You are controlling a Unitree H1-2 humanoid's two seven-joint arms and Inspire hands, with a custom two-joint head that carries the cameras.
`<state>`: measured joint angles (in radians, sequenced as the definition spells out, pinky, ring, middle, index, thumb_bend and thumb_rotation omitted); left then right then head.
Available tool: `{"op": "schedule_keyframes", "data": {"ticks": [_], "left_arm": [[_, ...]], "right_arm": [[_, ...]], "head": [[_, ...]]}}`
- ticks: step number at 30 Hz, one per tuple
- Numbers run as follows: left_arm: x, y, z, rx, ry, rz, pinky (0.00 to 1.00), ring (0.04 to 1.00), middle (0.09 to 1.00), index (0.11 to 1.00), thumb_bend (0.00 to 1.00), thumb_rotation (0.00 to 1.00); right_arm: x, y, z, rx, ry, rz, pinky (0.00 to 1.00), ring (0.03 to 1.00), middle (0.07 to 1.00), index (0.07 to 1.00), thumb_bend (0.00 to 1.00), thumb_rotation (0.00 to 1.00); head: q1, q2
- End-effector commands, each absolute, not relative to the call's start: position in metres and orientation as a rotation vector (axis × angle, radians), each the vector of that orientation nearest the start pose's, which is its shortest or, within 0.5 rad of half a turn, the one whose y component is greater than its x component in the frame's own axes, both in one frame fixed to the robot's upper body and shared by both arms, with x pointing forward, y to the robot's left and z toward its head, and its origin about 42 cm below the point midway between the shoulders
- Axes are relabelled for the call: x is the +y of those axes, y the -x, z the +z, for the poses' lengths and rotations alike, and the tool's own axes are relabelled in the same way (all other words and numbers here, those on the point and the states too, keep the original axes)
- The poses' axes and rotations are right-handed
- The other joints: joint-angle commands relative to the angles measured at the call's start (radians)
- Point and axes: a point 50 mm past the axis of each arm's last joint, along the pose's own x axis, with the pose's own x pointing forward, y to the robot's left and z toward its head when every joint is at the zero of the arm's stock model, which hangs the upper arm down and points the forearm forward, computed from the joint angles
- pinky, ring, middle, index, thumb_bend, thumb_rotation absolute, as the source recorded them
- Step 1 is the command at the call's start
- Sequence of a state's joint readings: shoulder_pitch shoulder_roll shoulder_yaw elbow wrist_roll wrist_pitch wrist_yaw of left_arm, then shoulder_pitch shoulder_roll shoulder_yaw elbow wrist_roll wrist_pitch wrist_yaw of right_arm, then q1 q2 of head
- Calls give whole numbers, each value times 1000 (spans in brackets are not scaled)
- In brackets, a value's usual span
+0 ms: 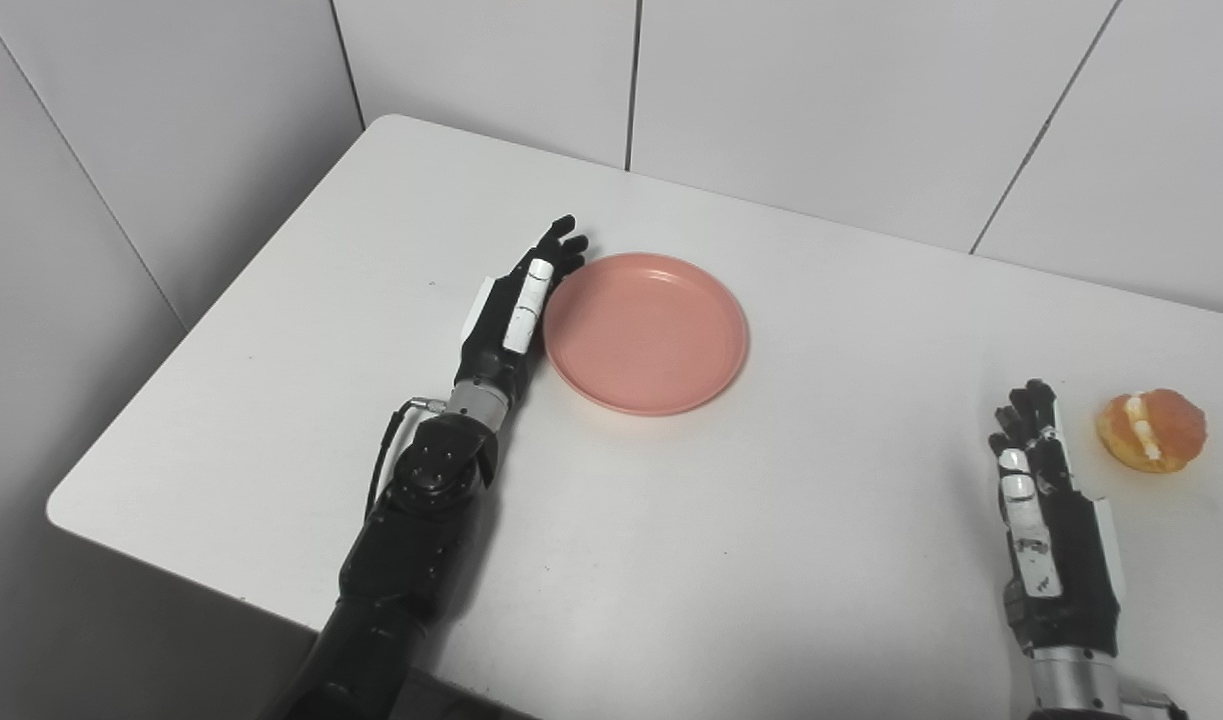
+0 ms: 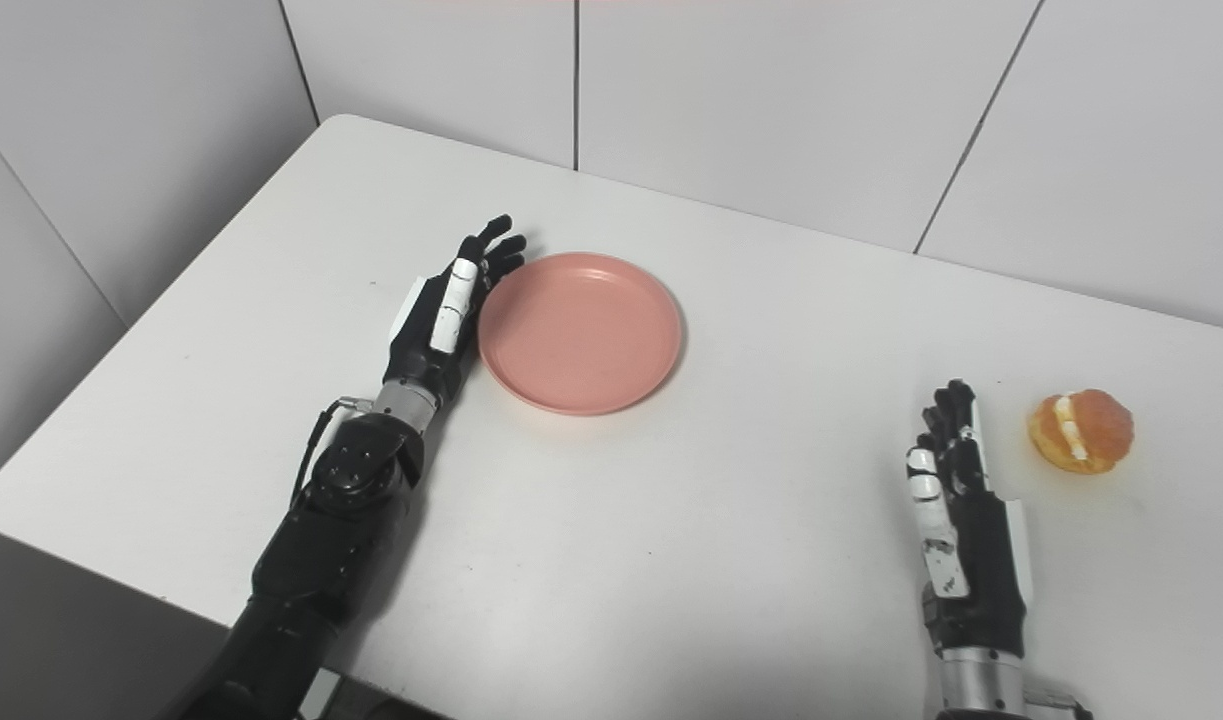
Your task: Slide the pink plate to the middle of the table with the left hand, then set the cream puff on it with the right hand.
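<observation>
A pink plate (image 1: 647, 332) lies flat and empty on the white table (image 1: 721, 560), a little left of its middle. My left hand (image 1: 517, 310) stands on edge against the plate's left rim, fingers straight and apart, holding nothing. Far to the right sits the cream puff (image 1: 1152, 429), golden brown with a white cream seam. Just left of the puff, well back from the front edge, my right hand (image 1: 1041, 510) is open with its fingers stretched forward, a small gap away from the puff.
Grey wall panels (image 1: 771, 90) stand close behind the table's far edge. The table's left edge and rounded front-left corner (image 1: 66, 505) lie beside my left forearm (image 1: 411, 540).
</observation>
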<state>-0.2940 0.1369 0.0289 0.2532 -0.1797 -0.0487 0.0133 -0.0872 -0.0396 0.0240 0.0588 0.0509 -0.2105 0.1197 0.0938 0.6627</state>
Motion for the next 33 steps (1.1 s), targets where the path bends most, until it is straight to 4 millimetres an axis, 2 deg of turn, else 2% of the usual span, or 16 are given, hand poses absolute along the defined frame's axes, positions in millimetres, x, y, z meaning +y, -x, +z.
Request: {"op": "schedule_keyframes", "data": {"ticks": [1,5,12,19,27,33], "left_arm": [[208,-366,104,35,109,-149,912,899,889,882,771,991],[206,-360,102,53,113,-154,912,899,886,880,777,993],[196,-349,103,55,100,-202,916,908,891,892,779,998],[188,-340,102,43,96,-250,935,916,899,902,768,1000],[182,-328,102,60,89,-271,958,925,907,915,745,1000],[183,-322,99,55,76,-288,953,938,927,942,741,1000]], "right_arm": [[-198,-307,114,-232,-13,160,1000,993,1000,1000,625,835],[-194,-307,115,-232,-4,157,1000,989,1000,1000,623,846],[-190,-306,118,-220,14,167,1000,1000,1000,1000,598,834],[-182,-307,117,-213,4,157,1000,995,1000,1000,642,828],[-172,-307,117,-206,-18,168,1000,1000,1000,1000,643,819],[-165,-308,116,-199,-20,177,1000,1000,1000,1000,673,817]], "head": [[0,-1],[-43,3],[-59,7],[-121,8],[-191,6],[-252,7]]}}
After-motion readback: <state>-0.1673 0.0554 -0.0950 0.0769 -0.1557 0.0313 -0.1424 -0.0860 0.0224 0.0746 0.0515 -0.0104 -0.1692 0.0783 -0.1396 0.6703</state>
